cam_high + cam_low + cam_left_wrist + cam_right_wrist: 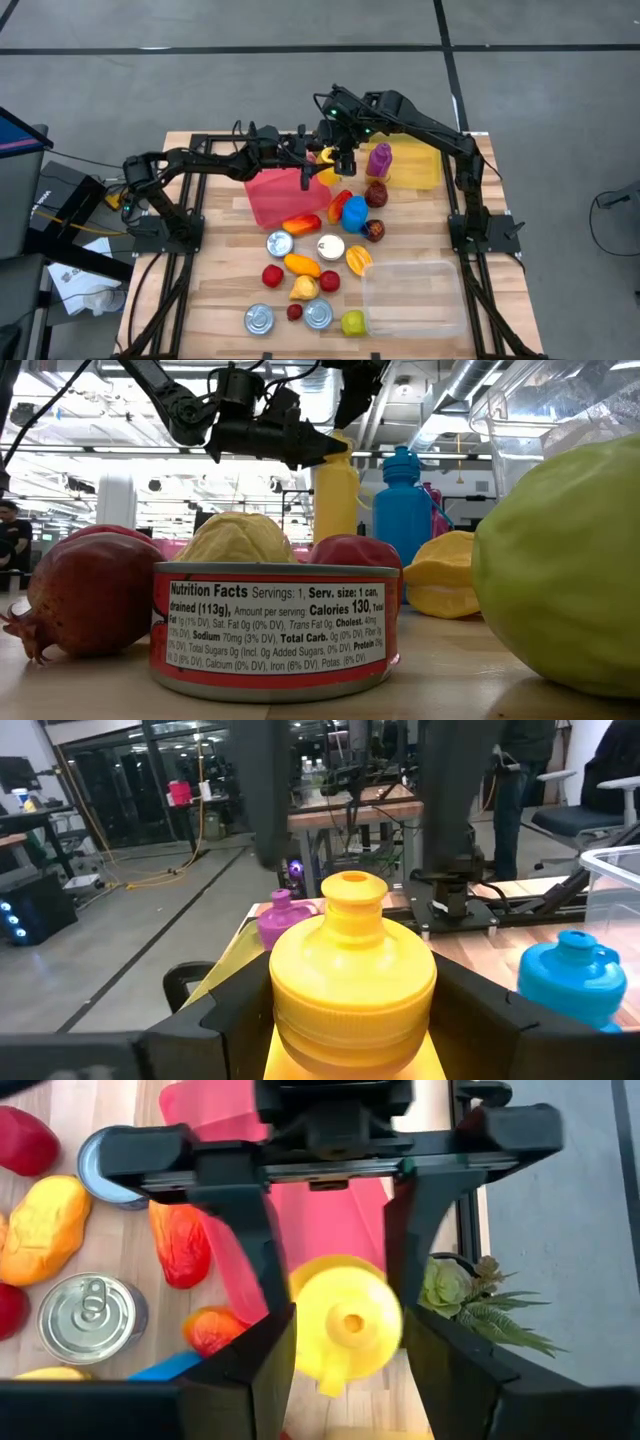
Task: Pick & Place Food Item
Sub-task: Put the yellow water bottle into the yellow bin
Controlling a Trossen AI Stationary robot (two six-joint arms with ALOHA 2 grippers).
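Holding the yellow bottle [350, 970] aloft over the back middle of the table [225, 285], above the far edge of the pink tray [275, 195], with the left pincer [350, 1020] partly closed and clamped on both sides of its body. Meeting it from above with the right pincer [345, 1380], held open around and just above the top of the same bottle; that one merely brackets it. Looks like a hand-over between the arms, so midway through the carry, with placing not yet done. Calls next for a firm hold by the receiving pincer before any release by the other, then a straight lift clear and a carry to a container, perhaps the yellow bin [415, 165] nearby or the clear box [415, 295] at the front right. Worth keeping the bottle upright and well apart from the purple bottle [379, 160] just beside.
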